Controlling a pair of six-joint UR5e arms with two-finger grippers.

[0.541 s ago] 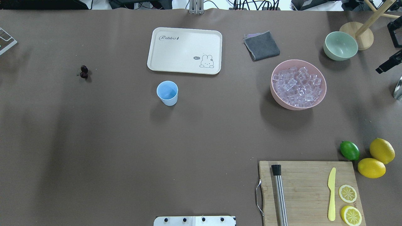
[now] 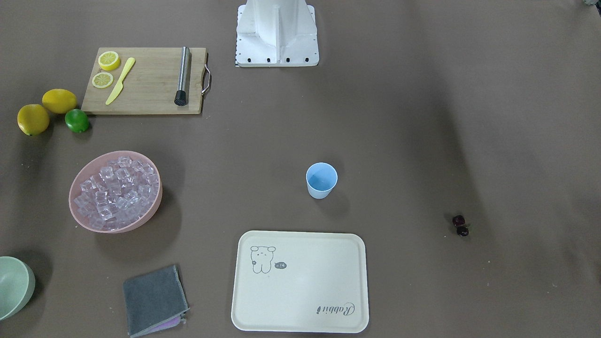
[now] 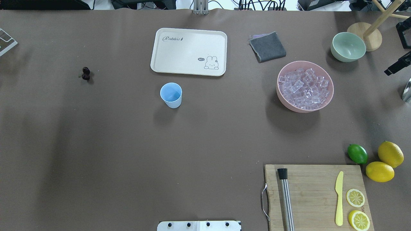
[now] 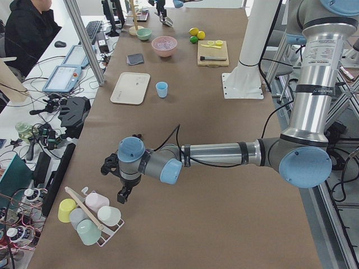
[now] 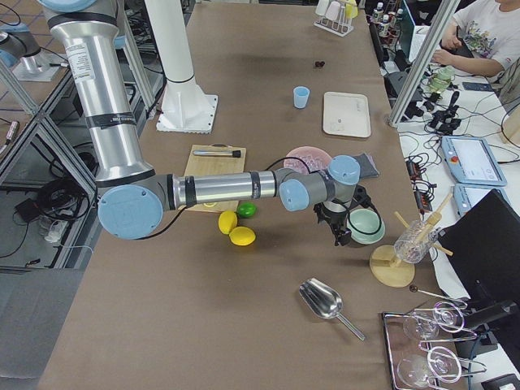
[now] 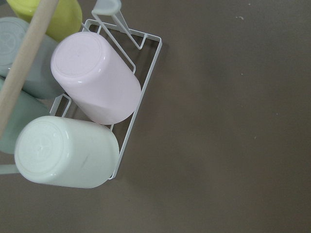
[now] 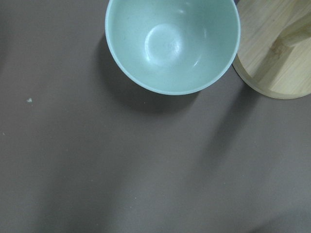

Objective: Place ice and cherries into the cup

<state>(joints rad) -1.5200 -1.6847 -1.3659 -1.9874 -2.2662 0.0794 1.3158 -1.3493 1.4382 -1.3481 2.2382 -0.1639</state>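
The light-blue cup stands upright in the middle of the table, also in the front-facing view. The cherries lie far to its left on the bare mat, but to its right in the front-facing view. The ice fills the pink bowl to the cup's right. My left gripper hangs over a rack of upturned cups at the table's left end. My right gripper hangs beside the pale green bowl. I cannot tell whether either is open or shut.
A cream tray lies behind the cup, a grey cloth beside it. A cutting board with muddler, knife and lemon slices is front right, by a lime and lemons. A metal scoop lies at the right end.
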